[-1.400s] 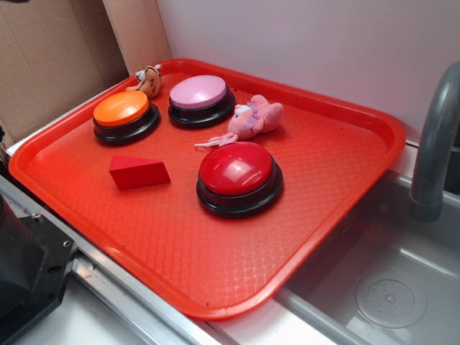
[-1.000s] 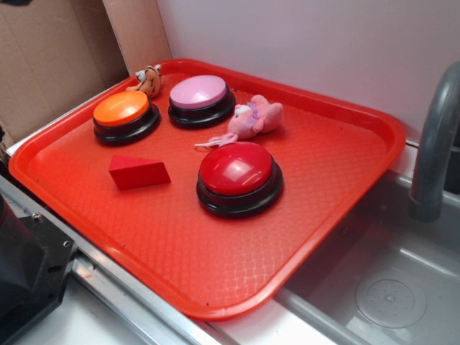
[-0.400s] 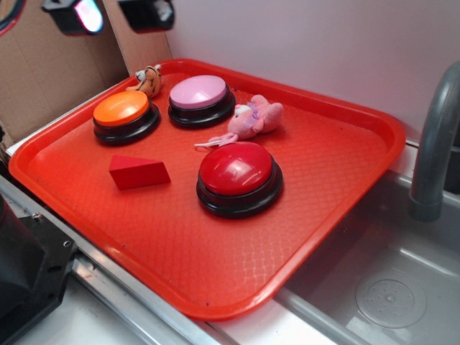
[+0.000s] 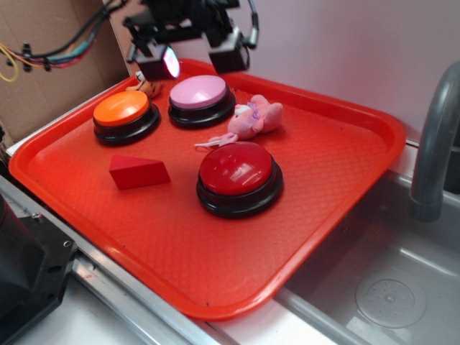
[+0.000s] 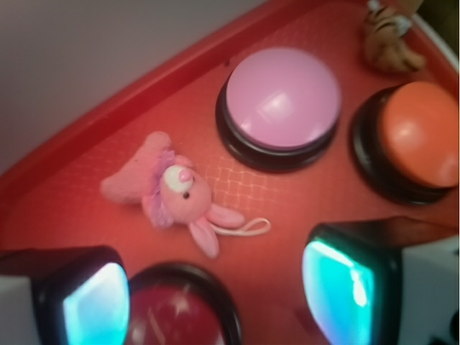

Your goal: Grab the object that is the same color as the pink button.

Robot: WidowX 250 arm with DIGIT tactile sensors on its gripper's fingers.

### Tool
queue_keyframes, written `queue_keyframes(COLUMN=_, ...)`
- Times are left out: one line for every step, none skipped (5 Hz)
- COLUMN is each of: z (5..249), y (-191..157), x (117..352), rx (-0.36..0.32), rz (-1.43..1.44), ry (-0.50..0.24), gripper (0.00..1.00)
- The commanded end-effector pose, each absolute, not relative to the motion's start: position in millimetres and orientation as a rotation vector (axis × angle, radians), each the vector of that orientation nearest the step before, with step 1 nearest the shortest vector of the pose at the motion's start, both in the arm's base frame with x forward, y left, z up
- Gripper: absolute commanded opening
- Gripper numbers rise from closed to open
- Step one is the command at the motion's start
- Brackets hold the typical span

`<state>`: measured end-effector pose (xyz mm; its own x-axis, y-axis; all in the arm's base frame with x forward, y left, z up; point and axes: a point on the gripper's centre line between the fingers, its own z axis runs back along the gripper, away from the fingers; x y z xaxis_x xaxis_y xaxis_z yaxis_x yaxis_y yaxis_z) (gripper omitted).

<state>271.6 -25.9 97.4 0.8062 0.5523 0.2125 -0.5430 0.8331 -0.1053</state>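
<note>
Jaws spread wide and empty, gripper [image 4: 192, 57] hovering upper left above the pink button [image 4: 200, 92]; a misjudged descent could hit it and miss the pink plush [image 4: 253, 119].

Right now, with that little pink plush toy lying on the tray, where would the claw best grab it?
Probably across the plump middle of the pink plush toy, coming straight down from above. It lies flat on the tray, with bare tray on its flanks, whereas its tail is thin. The gripper hangs open above the pink button.
</note>
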Motion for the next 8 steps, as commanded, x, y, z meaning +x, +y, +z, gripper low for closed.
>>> queue_keyframes(z=57, y=-40, x=307, rx=0.009, rz=0.574, ry=-0.261, gripper=1.00)
queue_keyframes(z=40, y=-41, x=315, rx=0.024, rz=0.562, ry=-0.255, gripper=1.00)
queue_keyframes(z=31, y=-38, x=318, rx=0.046, rz=0.568, ry=-0.256, gripper=1.00)
queue_keyframes(z=26, y=-34, x=317, rx=0.055, rz=0.586, ry=-0.249, gripper=1.00)
queue_keyframes(z=21, y=-31, x=316, rx=0.032, rz=0.599, ry=-0.263, gripper=0.21)
queue_keyframes(z=21, y=-30, x=314, rx=0.028, rz=0.609, ry=-0.266, gripper=0.00)
queue_keyframes(z=28, y=-26, x=312, rx=0.010, rz=0.598, ry=-0.260, gripper=0.00)
queue_keyframes(z=48, y=-23, x=309, rx=-0.018, rz=0.536, ry=-0.256, gripper=0.00)
